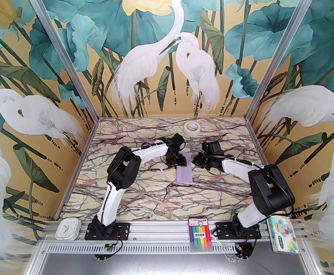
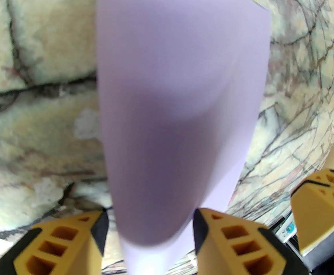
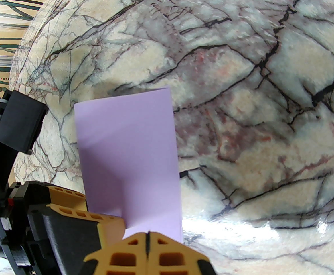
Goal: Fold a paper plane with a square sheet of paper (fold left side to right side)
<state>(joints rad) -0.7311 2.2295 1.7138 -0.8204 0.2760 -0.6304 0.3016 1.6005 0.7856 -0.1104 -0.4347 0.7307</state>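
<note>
subject: thin pale lavender paper sheet (image 1: 184, 172), doubled into a narrow strip, its long side running near to far.
position: middle of the veined marble-pattern desk (image 1: 126, 188), between the two arms, well apart from the white tape roll (image 1: 192, 128) at the far edge.
left fingers (image 2: 229, 239): apart, astride the strip's middle, one on either side of it; contact with the paper cannot be told.
right fingers (image 3: 158, 251): pressed together at the strip's right edge; whether a layer is nipped between them cannot be told.
paper surface: in the left wrist view the upper layer (image 3: 126, 153) looks bowed, not flat, with a shadow under it.
step in hand (judged): the left side is laid over the right; the fold wants setting as a sharp crease.
method: keep the right-hand free edges matched and pinned, then press along the left folded edge from one end to the other, low and slow.
hazard: a sideways push on the smooth desk would likely skew the layers and spoil the plane's centre line.
</note>
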